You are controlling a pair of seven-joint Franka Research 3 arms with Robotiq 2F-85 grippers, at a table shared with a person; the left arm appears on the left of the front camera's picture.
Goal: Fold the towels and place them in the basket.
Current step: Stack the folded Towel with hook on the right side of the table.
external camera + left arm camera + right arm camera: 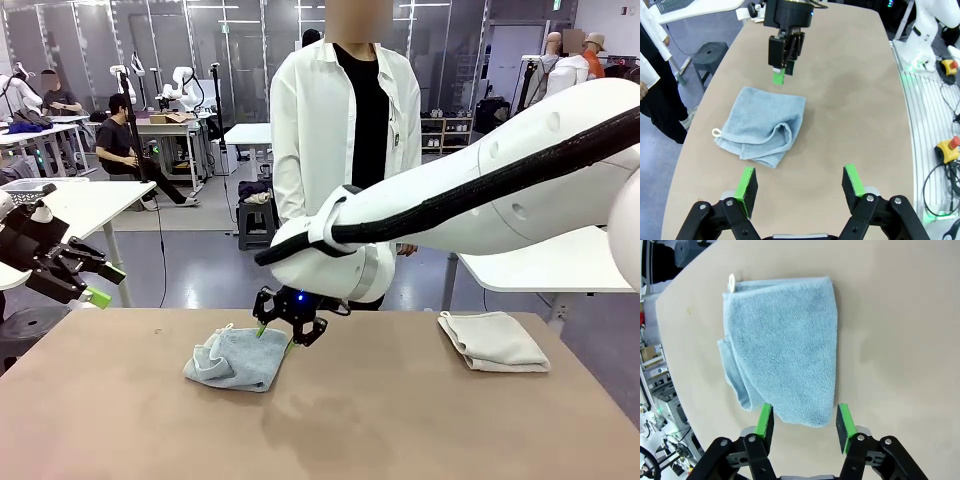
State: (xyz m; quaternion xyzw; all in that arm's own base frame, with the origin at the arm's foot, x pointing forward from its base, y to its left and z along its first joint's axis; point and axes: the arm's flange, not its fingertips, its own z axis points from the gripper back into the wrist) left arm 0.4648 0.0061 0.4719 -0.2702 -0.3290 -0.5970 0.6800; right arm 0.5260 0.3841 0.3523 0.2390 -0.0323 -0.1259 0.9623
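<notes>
At the far-left of the table (400, 430), the left gripper (88, 280) hangs off the table's left edge, its jaws wide and empty, well apart from the blue towel (240, 357). That towel lies left of the table's centre, roughly folded, one side bunched and its small loop tag pointing toward the table's far edge. At its right edge hovers the right gripper (288, 325), jaws partly parted and holding nothing; in the right wrist view the green pads (765, 421) straddle one corner of the cloth from above, apparently short of contact. Judgement: the folding step is in hand on this towel, and the fold is untidy. The next move calls for the right gripper to descend, pinch that corner or edge through all layers and draw it over square, with the left arm steadying the bunched side. Toward the far-right corner lies the beige towel (493, 341), already folded, well apart from both grippers
</notes>
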